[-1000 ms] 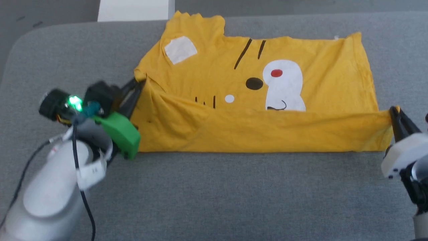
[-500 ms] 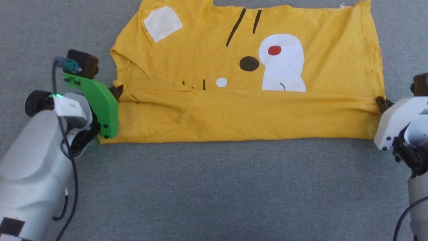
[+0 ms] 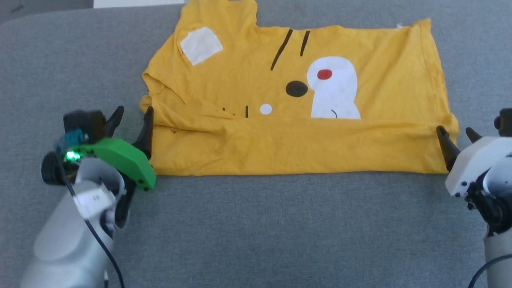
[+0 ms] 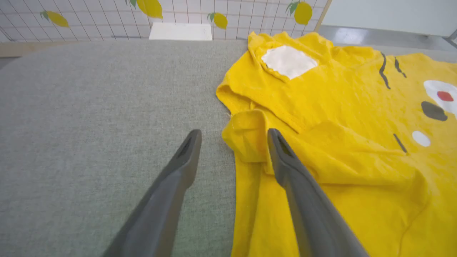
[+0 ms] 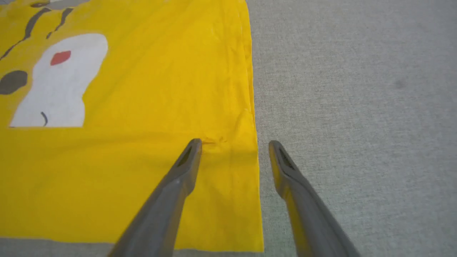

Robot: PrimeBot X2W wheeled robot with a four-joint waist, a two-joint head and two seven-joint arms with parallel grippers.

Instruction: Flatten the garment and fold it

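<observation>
Garment [image 3: 300, 148] lying on table [image 3: 256, 232], near edge folded over; your left claw [image 3: 135, 110], right claw [image 3: 453, 130] standing apart, straddling its side edges, gripping nothing.

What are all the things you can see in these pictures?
shirt: one, yellow with a cartoon face, flat on the table, near strip folded up over the print
table: one, grey fabric top, under the shirt
block: one, white, past the table's far edge
wall: one, white grid with lemons, behind the table
bracket: one, green, on the left wrist
left arm: one, pale grey, lower left
right arm: one, pale grey, lower right
left gripper: one, dark, jaws open astride the shirt's left edge
right gripper: one, dark, jaws open astride the shirt's right edge
</observation>
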